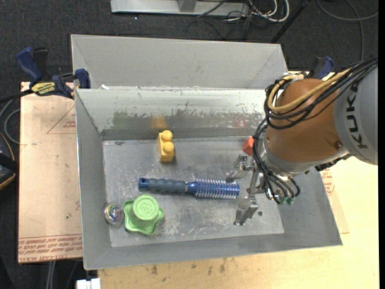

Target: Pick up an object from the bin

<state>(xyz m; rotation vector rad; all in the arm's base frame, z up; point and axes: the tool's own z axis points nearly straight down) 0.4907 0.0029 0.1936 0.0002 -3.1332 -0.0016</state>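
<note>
My gripper (242,191) hangs low at the right side of the bin, open, with one finger (240,168) toward the back and the other toward the front. A blue hairbrush (186,187) lies across the bin floor with its handle pointing left. The right tip of its bristle head reaches the gap between the fingers. I cannot tell whether the fingers touch it. A small red thing (247,143) peeks out just behind the gripper, mostly hidden by the arm.
A yellow two-stud block (166,146) stands near the back wall, left of centre. A green scalloped cup (144,214) and a small shiny ball (112,214) sit in the front left corner. The orange cover and cables overhang the bin's right wall.
</note>
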